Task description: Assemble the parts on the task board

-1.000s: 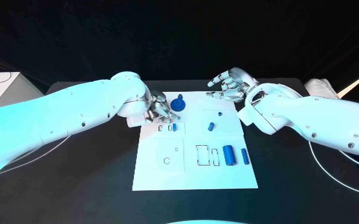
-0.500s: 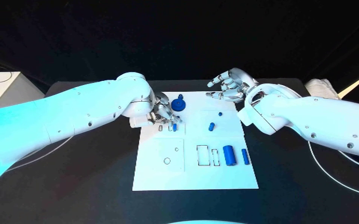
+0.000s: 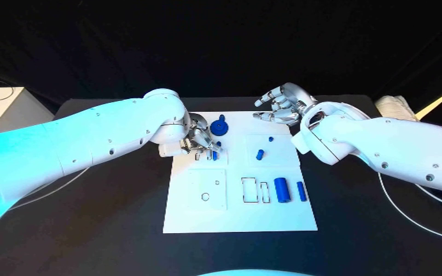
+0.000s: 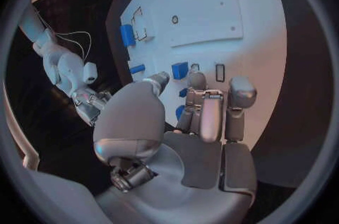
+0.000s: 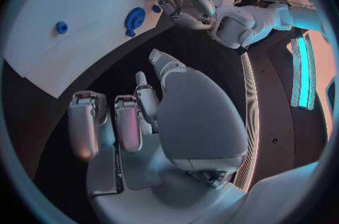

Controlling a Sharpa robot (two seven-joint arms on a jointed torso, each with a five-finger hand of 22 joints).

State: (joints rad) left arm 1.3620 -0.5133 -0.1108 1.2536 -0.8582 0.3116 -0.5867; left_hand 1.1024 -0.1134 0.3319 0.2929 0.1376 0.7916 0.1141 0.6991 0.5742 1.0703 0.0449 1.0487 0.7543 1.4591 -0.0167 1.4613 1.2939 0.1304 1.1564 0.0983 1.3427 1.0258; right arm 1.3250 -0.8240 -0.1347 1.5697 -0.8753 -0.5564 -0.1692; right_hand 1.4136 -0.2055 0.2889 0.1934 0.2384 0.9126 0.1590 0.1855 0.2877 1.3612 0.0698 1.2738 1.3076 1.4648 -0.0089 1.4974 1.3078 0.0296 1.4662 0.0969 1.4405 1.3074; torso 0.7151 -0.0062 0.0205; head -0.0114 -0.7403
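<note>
The white task board [image 3: 241, 215] lies mid-table. My left hand [image 3: 196, 140] is low over its far-left part. In the left wrist view its thumb and a fingertip [image 4: 196, 80] are around a small blue part [image 4: 180, 70], which stands by a slot [image 3: 197, 158] in the head view [image 3: 214, 155]. My right hand [image 3: 281, 106] hovers off the board's far right corner, fingers apart and holding nothing. A round blue knob [image 3: 219, 127], a tiny peg [image 3: 270, 140], a short blue piece [image 3: 260, 155], a blue cylinder [image 3: 281, 191] and a slim blue bar [image 3: 301, 191] lie on the board.
Two rectangular outlines [image 3: 248, 190] sit left of the cylinder, and a small ring mark [image 3: 206, 197] is on the board's left panel. A white box [image 3: 13, 107] stands at the table's far left and a pale object [image 3: 394, 105] at its far right.
My left hand has moved slightly toward the small blue part by the slot, and its fingertips are still part open. The right hand has stayed put.
</note>
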